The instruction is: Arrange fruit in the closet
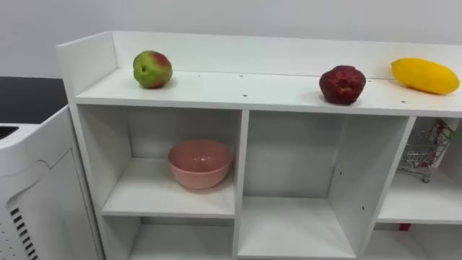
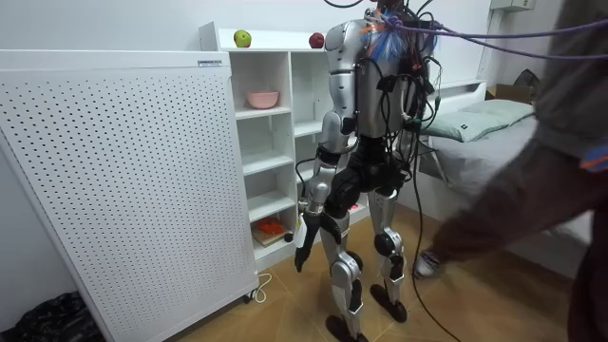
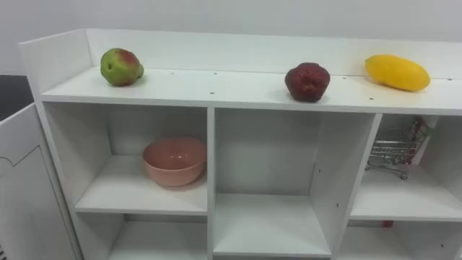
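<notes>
On the top shelf of the white closet (image 1: 245,94) three fruits lie well apart: a green and red fruit (image 1: 152,69) near the left end, a dark red fruit (image 1: 342,84) about the middle, a yellow fruit (image 1: 425,76) toward the right end. No fruit shows in the compartments below, so I judge the arranging is hardly begun. The pink bowl (image 1: 200,163) hides its inside, the wire cart (image 1: 424,152) at right is cut off, and the left hand (image 2: 304,237) hangs by the robot's side, no fruit seen in it, spread or closed I cannot tell
</notes>
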